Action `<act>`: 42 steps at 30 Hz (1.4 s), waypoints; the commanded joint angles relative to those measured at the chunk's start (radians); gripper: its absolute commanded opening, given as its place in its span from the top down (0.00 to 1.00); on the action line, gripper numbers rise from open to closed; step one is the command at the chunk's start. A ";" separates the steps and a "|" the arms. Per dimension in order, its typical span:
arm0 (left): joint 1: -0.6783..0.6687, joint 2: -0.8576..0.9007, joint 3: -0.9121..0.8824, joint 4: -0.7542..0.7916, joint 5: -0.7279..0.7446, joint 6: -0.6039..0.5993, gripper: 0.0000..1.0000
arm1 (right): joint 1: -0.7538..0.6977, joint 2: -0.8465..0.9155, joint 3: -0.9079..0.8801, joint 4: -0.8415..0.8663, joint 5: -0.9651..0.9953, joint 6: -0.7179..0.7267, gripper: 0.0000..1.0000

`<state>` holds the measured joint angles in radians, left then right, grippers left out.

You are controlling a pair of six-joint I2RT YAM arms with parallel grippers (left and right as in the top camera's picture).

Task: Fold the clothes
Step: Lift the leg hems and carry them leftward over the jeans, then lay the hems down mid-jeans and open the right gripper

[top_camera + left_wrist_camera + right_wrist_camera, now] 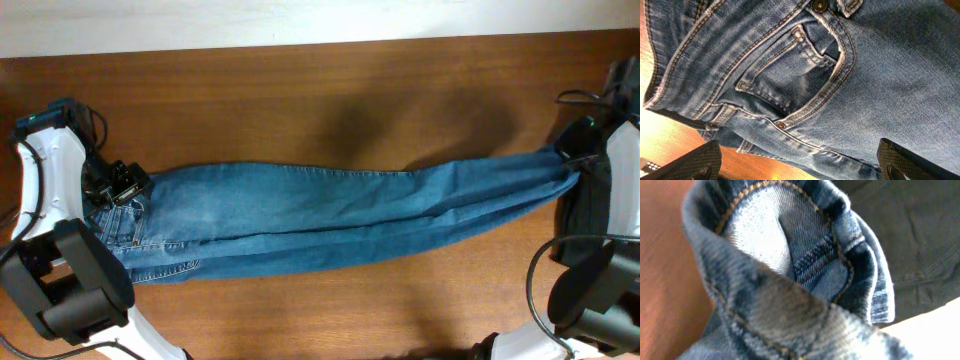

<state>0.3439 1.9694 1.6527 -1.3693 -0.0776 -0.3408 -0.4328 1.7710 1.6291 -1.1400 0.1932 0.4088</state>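
The clothes are one pair of blue denim jeans, stretched flat across the table with the waist at the left and the leg ends at the right. My left gripper hovers over the waist, open. In the left wrist view its two dark fingers stand wide apart at the bottom corners, over the front pocket and a metal button. My right gripper is shut on the leg ends, which taper up into it. The bunched hem fills the right wrist view and hides the fingers.
A dark cloth lies at the right edge under the right arm, also showing as dark cloth behind the hem. The brown wooden table stretches beyond the jeans to a white strip at the far edge.
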 commanded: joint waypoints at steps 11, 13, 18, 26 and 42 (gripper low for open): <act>0.006 -0.002 -0.002 0.000 0.010 -0.003 0.01 | 0.254 -0.003 0.038 -0.208 -0.086 -0.061 0.96; 0.006 -0.002 -0.002 0.000 0.010 -0.003 0.01 | 0.288 -0.003 0.037 -0.238 -0.106 -0.061 0.96; 0.006 -0.002 -0.002 0.000 0.010 -0.003 0.01 | 0.381 -0.002 0.027 -0.266 -0.214 -0.061 0.96; 0.006 -0.002 -0.002 0.000 0.010 -0.003 0.01 | 0.500 -0.002 -0.023 -0.259 -0.264 -0.060 0.96; 0.006 -0.002 -0.002 0.000 0.011 -0.003 0.01 | 0.650 -0.001 -0.291 -0.070 -0.359 -0.001 0.74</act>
<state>0.3439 1.9694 1.6527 -1.3697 -0.0776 -0.3408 0.2062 1.7725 1.3743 -1.2240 -0.1131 0.3870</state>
